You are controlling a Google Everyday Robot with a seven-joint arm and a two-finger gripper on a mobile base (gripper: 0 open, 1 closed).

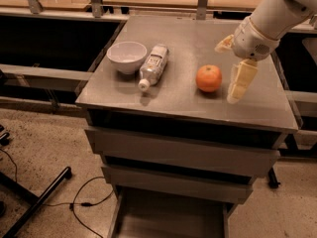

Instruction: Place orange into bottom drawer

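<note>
The approach to grasp is in hand: the orange (208,78) sits on the tabletop (183,48) just beside the end effector (227,73), seemingly released and empty, which must next straddle and clench it before reaching the pulled-out bottom drawer (168,217).

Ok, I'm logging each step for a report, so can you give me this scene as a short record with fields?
orange: on the cabinet top, not held
pincer: open, just right of the orange, not touching it
bottom drawer: pulled out, orange not in it
white bowl: on the top, far left
bottle: lying on its side between bowl and orange
stage: orange not yet grasped
</note>
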